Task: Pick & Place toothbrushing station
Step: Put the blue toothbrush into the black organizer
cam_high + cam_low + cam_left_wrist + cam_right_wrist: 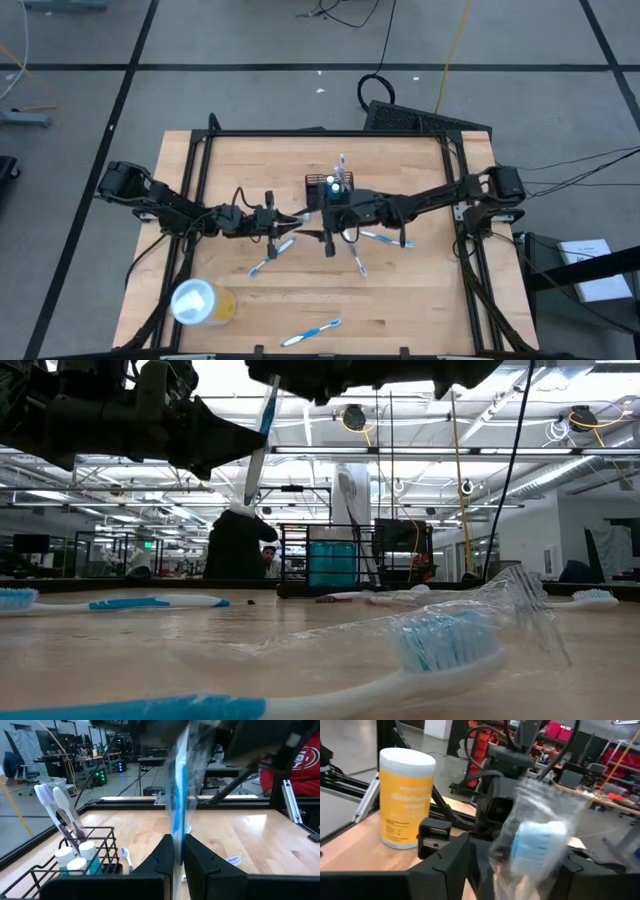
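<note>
A: Two arms meet over the middle of the table (400, 300), just at six o'clock of the toothbrushing station (327, 186). That black wire-mesh holder stands upright at the table's twelve o'clock side, with brushes and small tubes already in its compartments.

B: How will it handle?

A: Light and stiff, I'd judge, but open mesh tips easily with tall brushes inside. Take it by the top rim wire, not by the contents.

B: And the tools?

A: The left tool (179, 851) is clenched on a wrapped toothbrush (181, 785), blue handle in clear film, held upright. The right tool (517, 865) sits around the bristle end of that brush; its fingers look spread, though I cannot tell whether they grip.

B: Anything in the way?

A: Loose toothbrushes (383, 238) lie on the table at six o'clock of the station, one more (310, 333) near the front edge. The yellow wipes canister (203, 302) stands well apart at seven o'clock. The crinkly film is slippery.
</note>
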Controlling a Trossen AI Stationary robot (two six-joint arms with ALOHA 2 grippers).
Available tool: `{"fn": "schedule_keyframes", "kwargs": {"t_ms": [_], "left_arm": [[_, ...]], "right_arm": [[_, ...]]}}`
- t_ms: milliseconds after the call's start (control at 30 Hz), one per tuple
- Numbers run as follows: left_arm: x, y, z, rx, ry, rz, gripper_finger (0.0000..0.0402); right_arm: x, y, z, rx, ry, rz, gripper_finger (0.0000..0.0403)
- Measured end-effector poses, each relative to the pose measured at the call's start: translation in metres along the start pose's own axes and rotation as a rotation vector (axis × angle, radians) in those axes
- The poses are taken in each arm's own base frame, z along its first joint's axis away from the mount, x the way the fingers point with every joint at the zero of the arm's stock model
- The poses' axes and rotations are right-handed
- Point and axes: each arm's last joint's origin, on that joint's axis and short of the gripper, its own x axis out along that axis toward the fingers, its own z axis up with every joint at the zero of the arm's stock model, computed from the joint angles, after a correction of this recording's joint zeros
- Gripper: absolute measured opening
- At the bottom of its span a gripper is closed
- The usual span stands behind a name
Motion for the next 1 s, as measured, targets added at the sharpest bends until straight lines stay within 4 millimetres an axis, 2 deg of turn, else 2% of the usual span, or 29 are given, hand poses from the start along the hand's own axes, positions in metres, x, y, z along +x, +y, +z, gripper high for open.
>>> {"fn": "schedule_keyframes", "kwargs": {"t_ms": [267, 467, 600, 767, 1000], "left_arm": [[0.0, 0.0, 0.0, 0.0, 0.0, -0.004, 0.0019], [0.0, 0.0, 0.0, 0.0, 0.0, -0.005, 0.0019], [0.0, 0.0, 0.0, 0.001, 0.001, -0.005, 0.0019], [0.0, -0.001, -0.001, 0.004, 0.006, -0.014, 0.0019], [0.0, -0.001, 0.0, 0.004, -0.003, -0.029, 0.0019]], "right_arm": [[-0.013, -0.002, 0.013, -0.007, 0.043, 0.0, 0.0158], [-0.017, -0.002, 0.01, 0.001, 0.057, -0.018, 0.0134], [-0.017, -0.002, 0.01, 0.0, 0.062, -0.027, 0.0101], [-0.017, -0.002, 0.009, -0.018, 0.068, -0.035, 0.002], [-0.017, -0.003, 0.01, -0.06, 0.074, -0.088, 0.0011]]}}
